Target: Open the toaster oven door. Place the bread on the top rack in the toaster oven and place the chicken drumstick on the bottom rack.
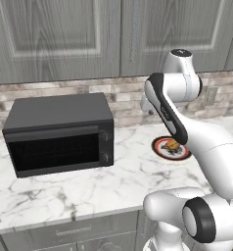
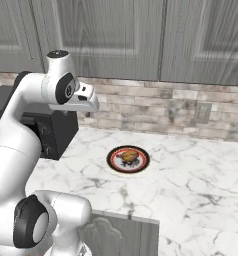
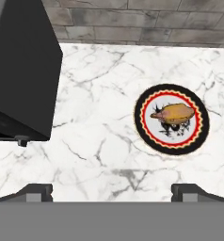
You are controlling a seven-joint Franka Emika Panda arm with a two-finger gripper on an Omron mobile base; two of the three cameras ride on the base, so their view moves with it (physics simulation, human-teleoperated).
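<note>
Fingertips [image 3: 38,192] of the gripper [image 3: 112,192] sit closest to the hand camera, spread as wide as they go and pinching nothing, hovering above the marble counter [image 1: 64,193] between oven and plate.

Largest is the toaster oven [image 1: 59,133], a black box toward the counter's back left, near the brick wall. Its door [image 1: 55,152] is shut, so opening it looks like the step in hand, and the open jaws suit reaching for its top edge.

Next, the plate [image 2: 112,161], round with a black and red rim, lies mid-counter, right of the oven and well apart from it. It serves as a holding spot for the food.

On it rests the drumstick [image 3: 175,113], lumpy and tapered. No bread is beside it.
</note>
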